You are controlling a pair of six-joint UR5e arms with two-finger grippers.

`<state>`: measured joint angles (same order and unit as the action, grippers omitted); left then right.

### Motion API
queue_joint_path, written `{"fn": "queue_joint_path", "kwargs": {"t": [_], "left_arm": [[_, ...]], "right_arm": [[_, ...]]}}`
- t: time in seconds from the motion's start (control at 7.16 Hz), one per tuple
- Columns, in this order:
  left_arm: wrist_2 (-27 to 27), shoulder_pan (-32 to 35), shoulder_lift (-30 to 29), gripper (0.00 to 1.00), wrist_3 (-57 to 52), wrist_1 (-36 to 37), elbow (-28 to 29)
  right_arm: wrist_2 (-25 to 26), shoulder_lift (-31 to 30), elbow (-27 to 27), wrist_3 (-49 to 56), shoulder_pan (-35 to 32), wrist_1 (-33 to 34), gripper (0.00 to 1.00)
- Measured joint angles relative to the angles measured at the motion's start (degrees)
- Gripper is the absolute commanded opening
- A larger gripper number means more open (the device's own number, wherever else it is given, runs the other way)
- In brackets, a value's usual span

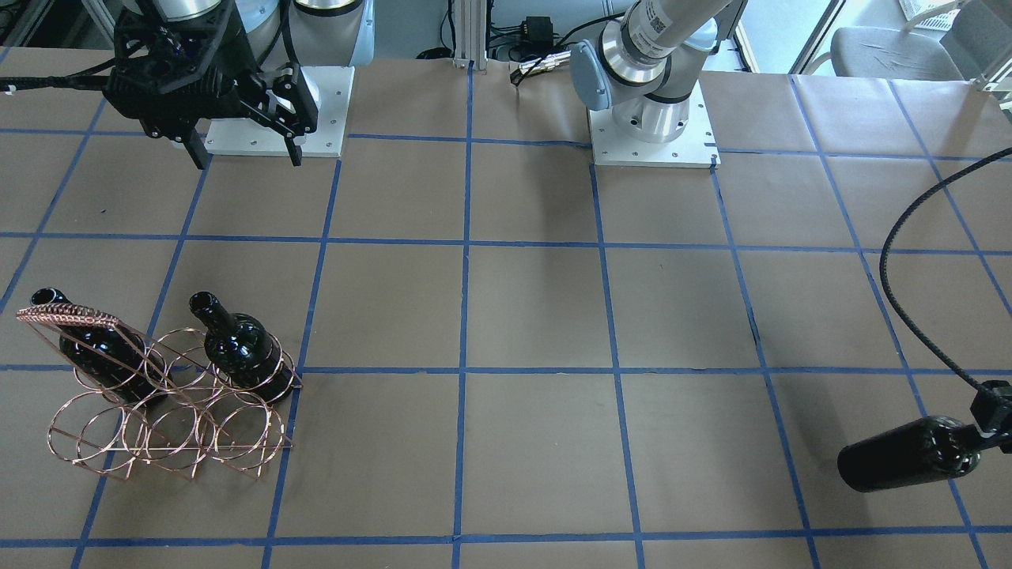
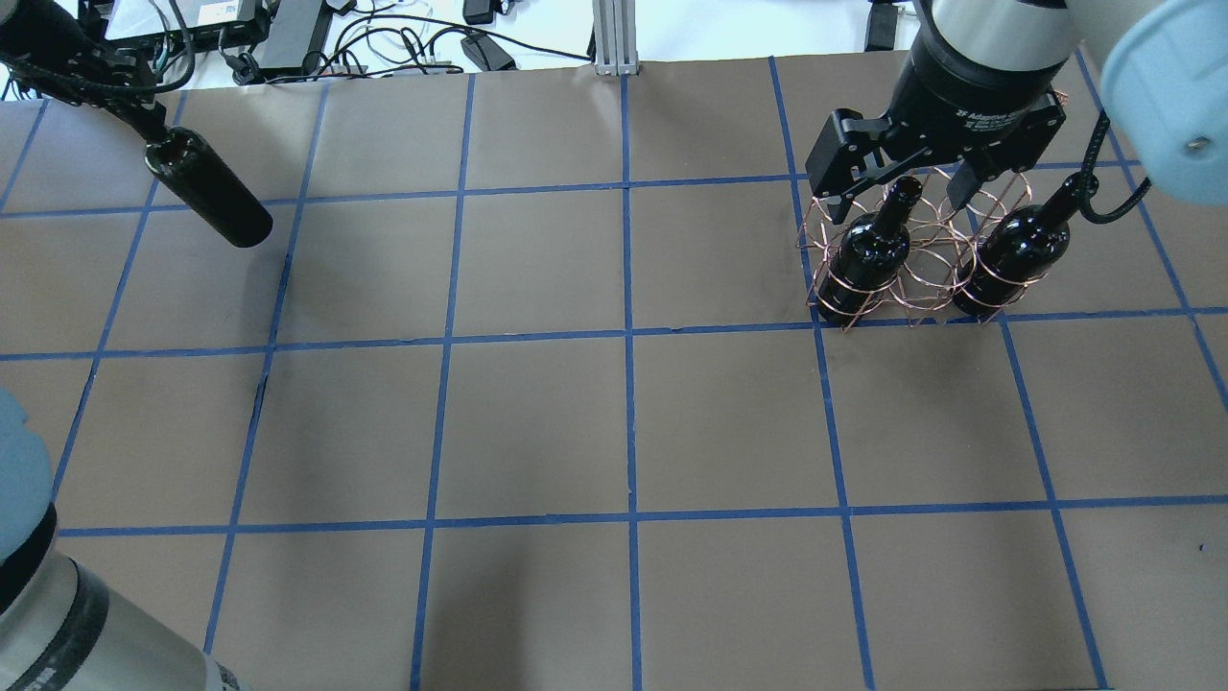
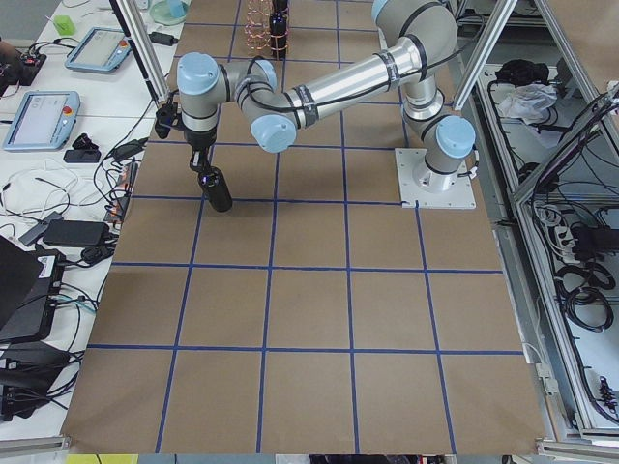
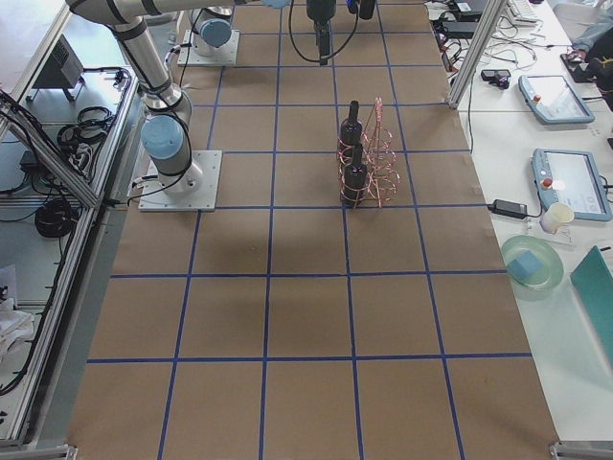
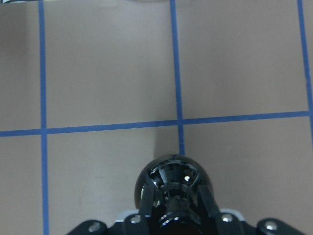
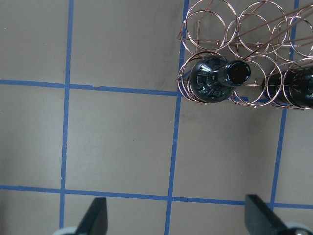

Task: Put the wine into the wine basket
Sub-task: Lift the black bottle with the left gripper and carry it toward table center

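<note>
Overhead exterior: at ten o'clock the down-pointing left gripper clasps a black wine bottle by its neck; at two o'clock the right gripper hangs spread, high by the wine basket.

Glossy black, plain: wine. Copper, rose-gold wire in ring rows: wine basket. Brown paper, blue tape grid: table. Matte black: right gripper. Silver tubes, pale blue joint caps: left arm.
</note>
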<state>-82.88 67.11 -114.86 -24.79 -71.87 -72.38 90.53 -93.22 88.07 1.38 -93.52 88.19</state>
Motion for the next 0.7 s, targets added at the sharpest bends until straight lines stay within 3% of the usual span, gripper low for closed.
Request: {"fn": "queue_joint_path", "kwargs": {"t": [0.7], "left_arm": [[-0.5, 12.9, 7.1, 0.0, 17.5, 0.9, -8.6]], "right_arm": [[0.1, 0.0, 0.0, 0.0, 0.0, 0.0, 1.0]]}}
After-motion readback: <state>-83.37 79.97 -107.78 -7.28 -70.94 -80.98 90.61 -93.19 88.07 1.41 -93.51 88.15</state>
